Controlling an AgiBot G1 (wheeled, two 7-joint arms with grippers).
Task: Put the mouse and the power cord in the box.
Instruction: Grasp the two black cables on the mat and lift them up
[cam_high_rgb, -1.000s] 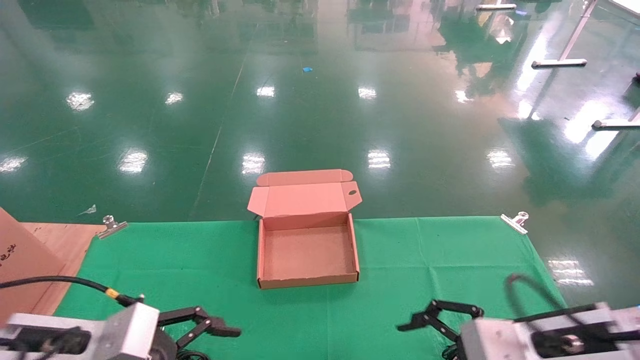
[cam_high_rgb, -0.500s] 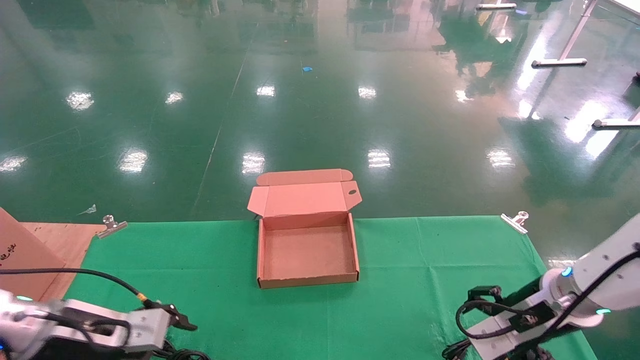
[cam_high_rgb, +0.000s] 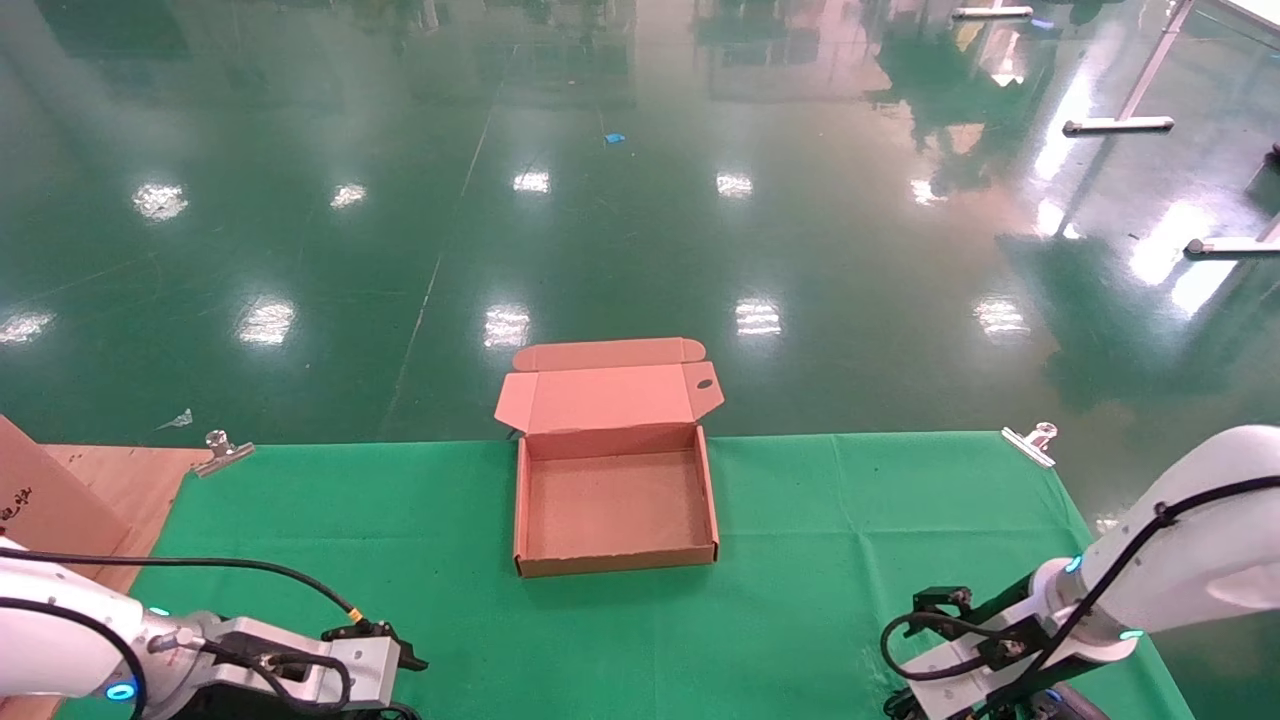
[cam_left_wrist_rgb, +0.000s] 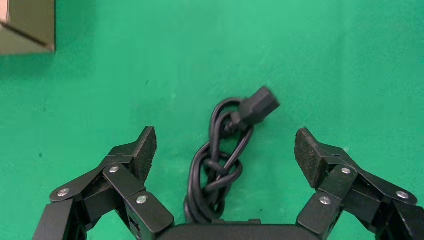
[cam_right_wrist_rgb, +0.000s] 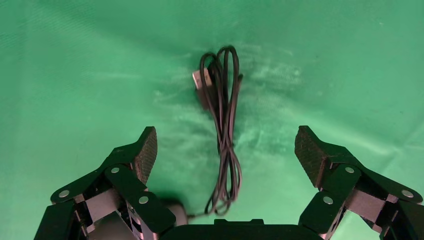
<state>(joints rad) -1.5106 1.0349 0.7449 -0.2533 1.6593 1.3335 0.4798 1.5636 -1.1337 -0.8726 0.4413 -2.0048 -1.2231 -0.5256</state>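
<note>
Lying on green cloth (cam_high_rgb: 400, 520): power cord (cam_left_wrist_rgb: 220, 160), black, knotted in a loose bundle, chunky plug end free at one side; seen from left wrist camera directly between the spread fingers of left gripper (cam_left_wrist_rgb: 226, 150), not touched by either pad. Left gripper low at near left corner of cloth in head view, fingers wide apart. Seen from right wrist camera: thin black cable (cam_right_wrist_rgb: 224, 135) folded in a long hank with a small silvery connector (cam_right_wrist_rgb: 201, 82), flat on cloth between the parted fingers of right gripper (cam_right_wrist_rgb: 226, 150), no contact; a dark rounded shape at the near edge by one finger, possibly mouse (cam_right_wrist_rgb: 176, 212), mostly hidden, identity not certain. Right gripper low at near right corner of cloth, fingers wide apart. Box (cam_high_rgb: 614, 555) at middle of cloth toward far edge, lid hinged back and upright, tuck flaps out, small oval hole in right flap, nothing inside; well apart from both grippers. Cloth wrinkled, pinned at far corners by two metal clips (cam_high_rgb: 224, 452). Bare wooden board (cam_high_rgb: 120, 480) exposed at left of cloth, with a large brown cardboard piece (cam_high_rgb: 35, 500) leaning there. Beyond table edge: glossy dark green floor (cam_high_rgb: 640, 200) with ceiling-light reflections, a blue scrap, white metal stand feet (cam_high_rgb: 1118, 126) at far right.
</note>
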